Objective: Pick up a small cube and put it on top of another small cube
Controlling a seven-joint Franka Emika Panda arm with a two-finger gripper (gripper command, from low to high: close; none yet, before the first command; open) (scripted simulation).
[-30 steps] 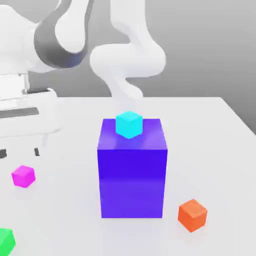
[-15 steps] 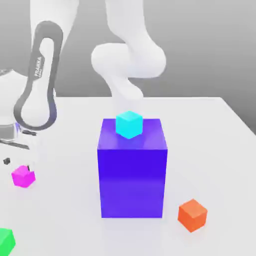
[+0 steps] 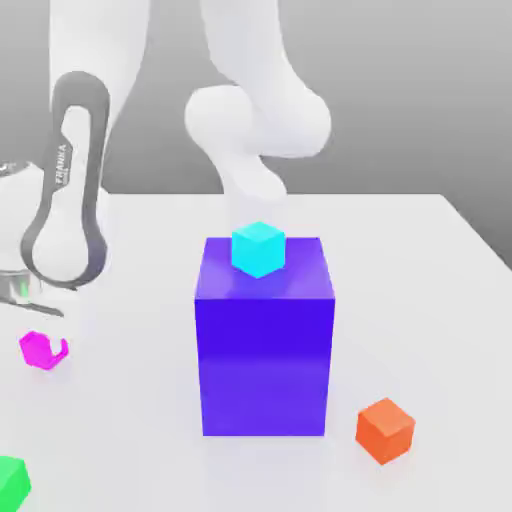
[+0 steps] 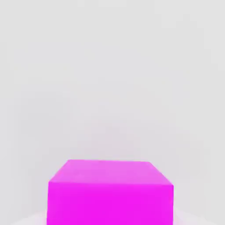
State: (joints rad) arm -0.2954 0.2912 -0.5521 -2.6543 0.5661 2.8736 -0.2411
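Lowered since a second ago, the gripper (image 3: 45, 345) clamps the small pink cube (image 3: 37, 350) near the worktop's (image 3: 420, 260) left edge; lifting toward another cube comes next.

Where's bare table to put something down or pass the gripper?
Free: the table on the exterior view's right, from the blue block to the edge, behind the orange cube. Also front, between green object and block. Crowded: the exterior view's left, arm over the magenta cube.
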